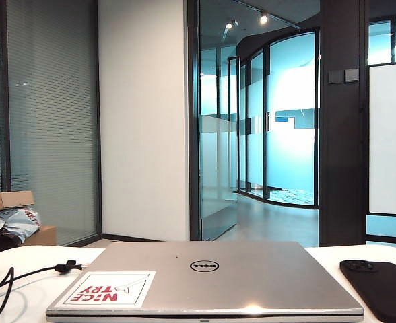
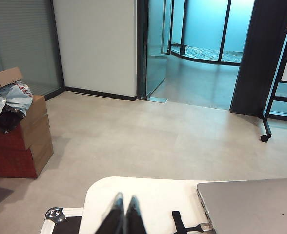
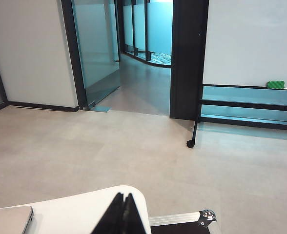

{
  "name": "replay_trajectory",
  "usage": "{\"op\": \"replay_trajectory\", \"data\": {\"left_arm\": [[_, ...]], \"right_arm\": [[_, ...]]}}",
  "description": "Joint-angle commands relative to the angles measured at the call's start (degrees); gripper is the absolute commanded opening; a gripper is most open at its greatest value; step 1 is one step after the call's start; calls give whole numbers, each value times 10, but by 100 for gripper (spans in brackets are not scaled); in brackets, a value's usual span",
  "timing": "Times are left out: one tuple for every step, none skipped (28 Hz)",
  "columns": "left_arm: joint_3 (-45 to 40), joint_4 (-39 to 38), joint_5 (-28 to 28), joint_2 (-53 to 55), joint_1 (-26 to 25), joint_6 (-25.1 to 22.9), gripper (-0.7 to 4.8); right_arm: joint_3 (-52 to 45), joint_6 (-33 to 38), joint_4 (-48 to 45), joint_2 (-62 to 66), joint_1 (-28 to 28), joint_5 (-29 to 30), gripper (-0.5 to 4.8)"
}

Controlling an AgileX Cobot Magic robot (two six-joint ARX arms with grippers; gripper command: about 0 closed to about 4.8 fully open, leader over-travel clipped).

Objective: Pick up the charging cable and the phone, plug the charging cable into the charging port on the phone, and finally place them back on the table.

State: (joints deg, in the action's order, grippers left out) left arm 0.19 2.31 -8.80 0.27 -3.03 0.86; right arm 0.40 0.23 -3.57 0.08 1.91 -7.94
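Observation:
The charging cable (image 1: 23, 275) lies on the white table (image 1: 9, 259) left of the laptop, its black tie-strap knot (image 1: 67, 266) close to the laptop's edge. In the left wrist view the strap (image 2: 178, 222) and the silvery plug (image 2: 205, 226) lie right beside the laptop's side. The black phone (image 1: 380, 288) lies flat on the table at the right, camera bump towards the back. My left gripper (image 2: 125, 199) hovers shut and empty over the table's left end, a little way from the strap. My right gripper (image 3: 124, 196) is shut and empty over the table's rounded right corner (image 3: 133, 192). Neither gripper shows in the exterior view.
A closed silver Dell laptop (image 1: 205, 279) with a red sticker (image 1: 107, 289) fills the table's middle. Black cases with metal corners (image 2: 55, 215) (image 3: 206, 217) stand beside both table ends. Cardboard boxes (image 2: 21, 141) sit on the floor at the left, and a wheeled whiteboard stand (image 3: 191, 141) at the right.

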Motion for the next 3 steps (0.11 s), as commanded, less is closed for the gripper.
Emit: {"op": "replay_trajectory", "data": {"left_arm": [[0,6,0,0,-1,-4,-5],[0,6,0,0,-1,-4,-5],[0,6,0,0,-1,-4,-5]], "right_arm": [[-3,2,-12,-1,-1,-3,-1],[-3,2,-12,-1,-1,-3,-1],[-3,2,-12,-1,-1,-3,-1]]}}
